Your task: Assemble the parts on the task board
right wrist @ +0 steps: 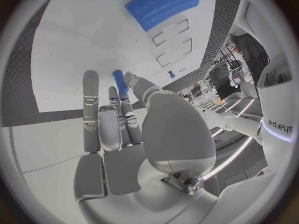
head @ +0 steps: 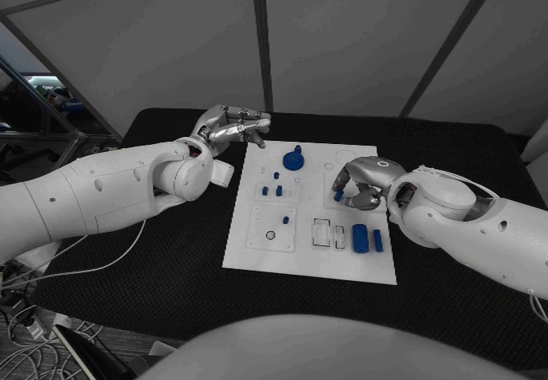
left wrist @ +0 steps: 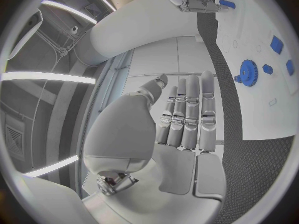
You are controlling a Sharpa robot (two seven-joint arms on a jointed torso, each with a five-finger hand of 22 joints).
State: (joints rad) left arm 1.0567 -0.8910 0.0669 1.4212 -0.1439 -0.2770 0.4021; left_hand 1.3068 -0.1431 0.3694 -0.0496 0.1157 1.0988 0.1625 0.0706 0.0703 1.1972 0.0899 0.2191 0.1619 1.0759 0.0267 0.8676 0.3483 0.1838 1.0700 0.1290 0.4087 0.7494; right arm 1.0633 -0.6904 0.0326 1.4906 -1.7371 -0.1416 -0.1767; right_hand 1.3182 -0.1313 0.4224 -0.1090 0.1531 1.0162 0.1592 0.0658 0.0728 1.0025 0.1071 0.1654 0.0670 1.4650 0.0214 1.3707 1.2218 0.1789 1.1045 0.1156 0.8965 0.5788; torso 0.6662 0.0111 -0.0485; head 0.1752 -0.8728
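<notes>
The left hand (head: 234, 127) hovers over the black desk (head: 171, 261) just beyond the far left corner of the task board (head: 257, 253); in the left wrist view its fingers (left wrist: 190, 109) lie straight and side by side, holding nothing. The white task board lies in the middle of the desk. On its far part stands a blue gear (head: 294, 160) with a small blue piece beside it, and nearer than that sit several small blue pegs (head: 279, 190) in a white block. Toward the near right of the board lie two blue bars (head: 361, 237), the larger just left of the smaller, beside empty rectangular slots (head: 322, 231). The right hand (head: 359, 188) hangs over the board's right edge, pinching a small blue pin (head: 338, 195) at its fingertips; the right wrist view shows the pin (right wrist: 119, 82) standing up between thumb and finger.
</notes>
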